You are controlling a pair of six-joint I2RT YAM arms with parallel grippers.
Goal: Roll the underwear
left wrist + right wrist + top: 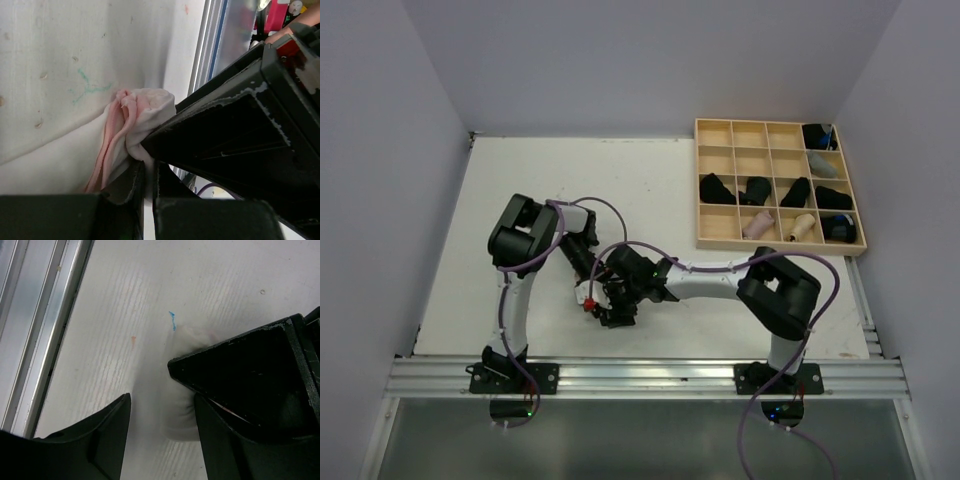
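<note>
The left tool (148,180) is pinched shut on the whitish, pink-edged underwear (142,112) (bunched on the counter (60,60)), while the right tool (150,385) stands open, touching it.

Overhead looks down; wrist cameras close, share underwear (145,110).

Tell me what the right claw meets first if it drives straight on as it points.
Likely the whitish underwear, bunched right ahead of the right claw on the table; blur leaves depth unclear.

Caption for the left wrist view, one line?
Left gripper shut on bunched pink-edged underwear, white table behind.
</note>
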